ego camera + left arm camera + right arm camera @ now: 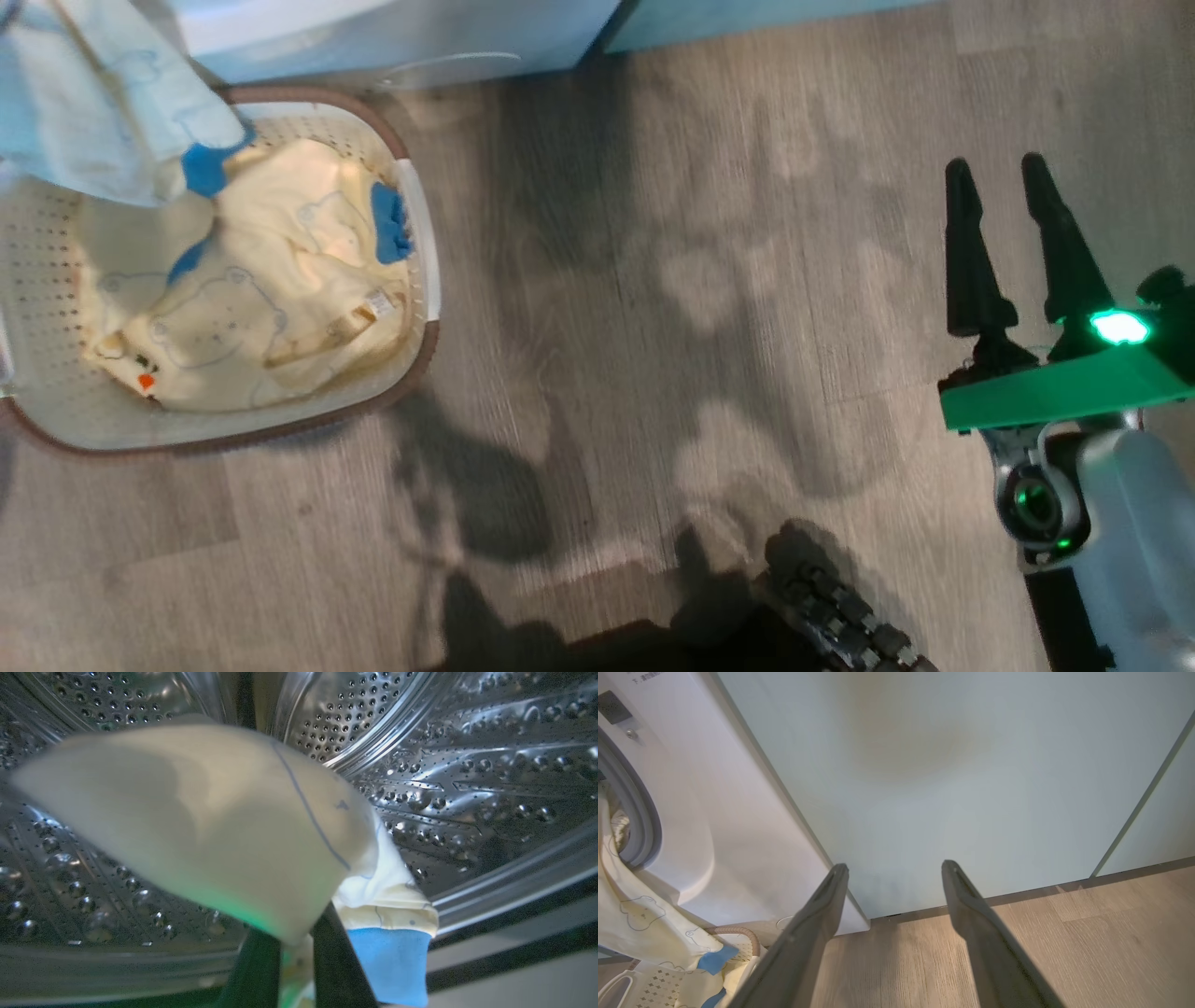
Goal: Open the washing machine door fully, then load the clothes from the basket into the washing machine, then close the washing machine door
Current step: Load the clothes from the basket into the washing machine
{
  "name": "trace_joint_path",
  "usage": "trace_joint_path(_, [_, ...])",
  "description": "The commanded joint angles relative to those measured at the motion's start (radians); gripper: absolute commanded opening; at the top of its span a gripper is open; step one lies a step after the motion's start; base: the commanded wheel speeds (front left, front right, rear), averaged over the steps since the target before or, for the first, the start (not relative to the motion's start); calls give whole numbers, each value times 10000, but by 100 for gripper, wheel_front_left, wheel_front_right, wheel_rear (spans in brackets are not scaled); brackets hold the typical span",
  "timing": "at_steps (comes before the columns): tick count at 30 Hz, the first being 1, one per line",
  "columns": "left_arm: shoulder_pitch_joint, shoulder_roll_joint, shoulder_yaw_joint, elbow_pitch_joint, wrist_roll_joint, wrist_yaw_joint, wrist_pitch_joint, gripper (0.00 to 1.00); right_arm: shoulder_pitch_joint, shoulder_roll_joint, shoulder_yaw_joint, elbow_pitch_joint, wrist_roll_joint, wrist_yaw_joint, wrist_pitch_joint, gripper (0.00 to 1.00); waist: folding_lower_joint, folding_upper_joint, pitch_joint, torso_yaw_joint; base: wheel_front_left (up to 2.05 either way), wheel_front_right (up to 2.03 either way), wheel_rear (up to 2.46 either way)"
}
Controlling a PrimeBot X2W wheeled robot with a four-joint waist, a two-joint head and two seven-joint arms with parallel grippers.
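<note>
At washer drum (467, 788), L gripper (294, 956) clamped tight on yellow garment (210, 826). R gripper (999, 173) wide open, empty, over floor (700, 233). More clothes (280, 299) in basket (422, 280), w/ garment's tail hanging over it.

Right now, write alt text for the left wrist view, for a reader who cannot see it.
The left gripper, shut on a pale yellow garment with a blue cuff, holds it at the mouth of the perforated steel drum. The blurred fabric spreads across the middle, the shiny drum wall curving behind it.
</note>
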Motion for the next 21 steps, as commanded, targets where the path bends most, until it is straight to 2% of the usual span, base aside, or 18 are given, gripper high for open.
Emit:
trace_joint_path(1, [-752, 531, 214, -85, 50, -11, -175, 0, -25, 17, 168, -325, 100, 4, -67, 100, -1, 0, 266, -204, 0, 0, 0])
trace_joint_path(6, [-1634, 464, 27, 330, 51, -11, -853, 0, -143, 18, 247, -360, 214, 4, -67, 100, -1, 0, 543, -336, 0, 0, 0])
trace_joint_path(14, [-2608, 539, 47, 1028, 29, -11, -2886, 0, -254, 19, 370, -394, 373, 4, -67, 100, -1, 0, 720, -440, 0, 0, 0])
trace_joint_path(21, [-3046, 532, 458, 1541, -102, -11, -3554, 0, -328, 19, 528, -372, 351, 4, -67, 100, -1, 0, 779, -489, 0, 0, 0])
